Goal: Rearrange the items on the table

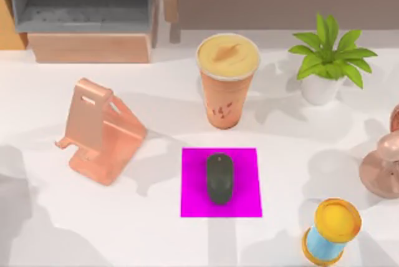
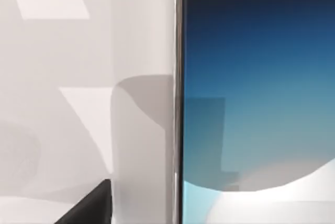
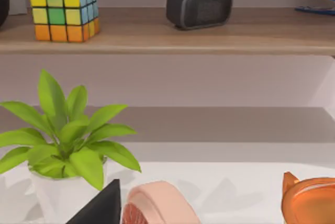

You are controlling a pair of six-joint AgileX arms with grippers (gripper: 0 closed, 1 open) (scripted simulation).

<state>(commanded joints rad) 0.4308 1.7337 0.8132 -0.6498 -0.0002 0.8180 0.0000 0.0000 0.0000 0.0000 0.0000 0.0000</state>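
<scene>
Our left wrist view shows the phone [image 2: 256, 88] close up: thin, slick glass (fragile), best pinched by its edges; our jaws' state we cannot tell.

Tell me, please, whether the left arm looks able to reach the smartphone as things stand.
Probably yes: the left wrist view looks from close by onto the smartphone, with nothing lying between.
</scene>
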